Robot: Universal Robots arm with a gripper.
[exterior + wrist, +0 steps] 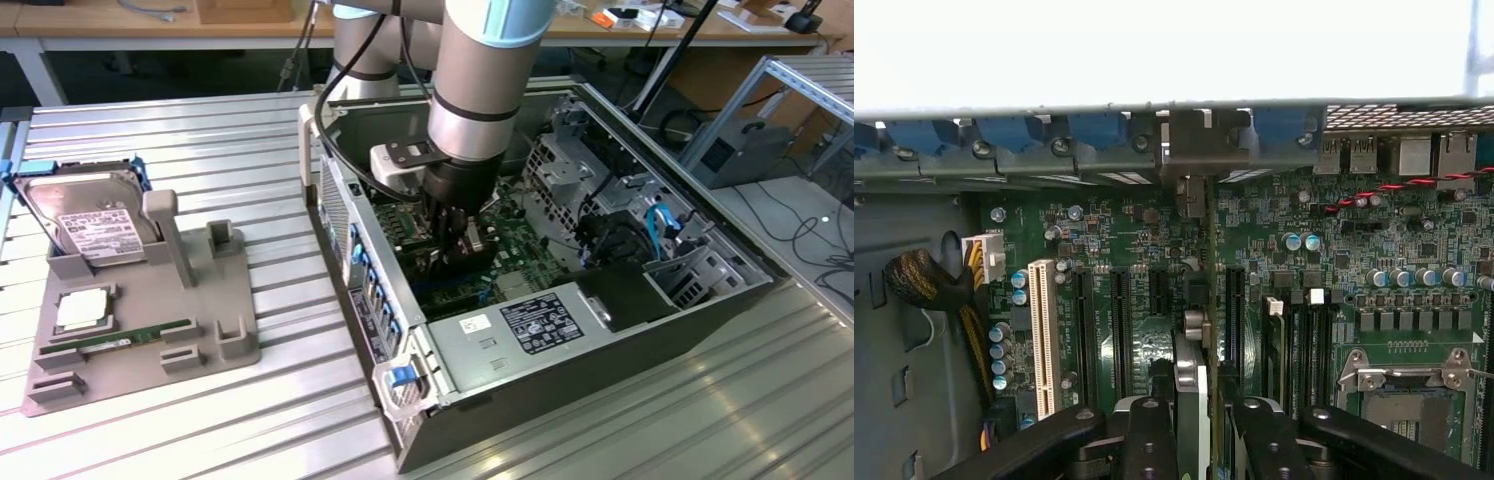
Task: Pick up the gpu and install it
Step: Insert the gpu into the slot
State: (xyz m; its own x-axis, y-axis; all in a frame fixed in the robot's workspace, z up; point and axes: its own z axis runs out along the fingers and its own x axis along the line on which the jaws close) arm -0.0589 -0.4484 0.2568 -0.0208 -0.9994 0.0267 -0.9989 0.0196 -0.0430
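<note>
Ribbed metal table [200, 440] carries computer case [627, 330]; grey holder tray [200, 340].

- One open computer case [694, 300] on the tabletop [160, 440].
- One motherboard [1414, 250] inside it.
- One white expansion slot [1041, 335] and at least four black slots [1120, 325] beside it.
- One gpu [1194, 385], edge-on between the end effector [1199, 430] fingers.
- One grey fixture tray [200, 330].
- One hard drive [87, 225] standing in the tray.
- One memory stick [114, 340] lying in the tray.
- One square chip [83, 308] in the tray.
</note>
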